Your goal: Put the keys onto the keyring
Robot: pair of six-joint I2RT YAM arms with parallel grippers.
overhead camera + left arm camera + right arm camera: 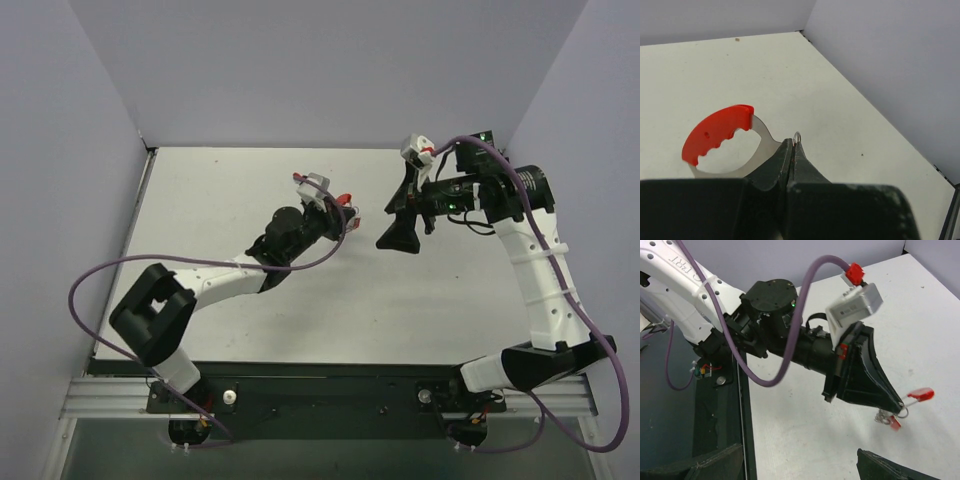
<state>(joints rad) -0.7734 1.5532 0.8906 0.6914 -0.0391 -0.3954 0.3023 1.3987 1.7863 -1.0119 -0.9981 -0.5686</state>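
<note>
My left gripper [792, 143] is shut, and a thin wire loop [797, 135] pokes out between its tips. The keyring [717, 134], a bright red curved band on a silver metal arc, sticks out to the left of the fingers. In the right wrist view the same left gripper [897, 405] hangs above the table. The red keyring [920, 394] is at its tip, and the small silver keys [883, 416] dangle just below. From above, the keyring [346, 200] shows red at the left gripper [338, 210]. My right gripper [400, 222] stands open a short way to its right, with nothing between its fingers [890, 470].
The white table [220, 200] is enclosed by pale grey walls at the back and on both sides. A black base rail [330, 385] runs along the near edge. The left arm's purple cable [790, 340] loops beside its wrist.
</note>
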